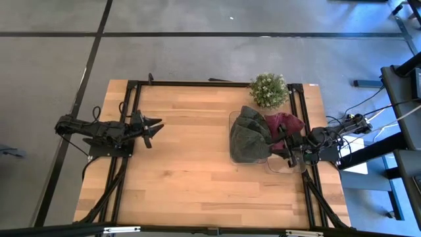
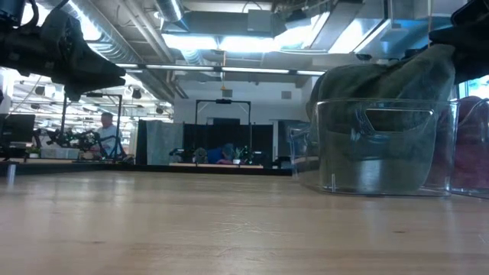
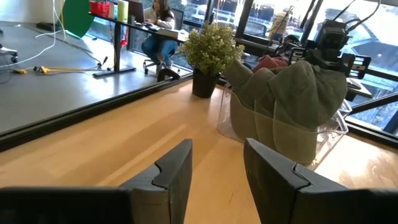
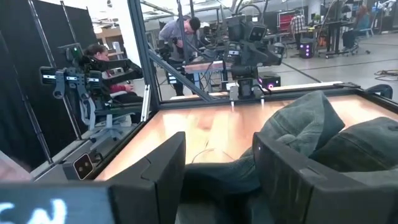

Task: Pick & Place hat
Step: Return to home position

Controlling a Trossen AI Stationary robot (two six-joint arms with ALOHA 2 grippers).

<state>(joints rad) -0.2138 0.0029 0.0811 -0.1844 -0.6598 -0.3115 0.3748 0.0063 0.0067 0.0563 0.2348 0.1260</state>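
High view: dark caps point(image 1: 250, 135) lie piled in the clear bin point(image 1: 230, 122) at three o'clock. Right gripper point(image 1: 288, 150), jaws released, should rise clear of the rim before retracting; left gripper point(image 1: 155, 131), also released, waits at nine.

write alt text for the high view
Top-down: wooden table with a clear bin of dark caps, maroon caps beside it and a potted plant. The right gripper hangs open by the bin; the left gripper waits open opposite.
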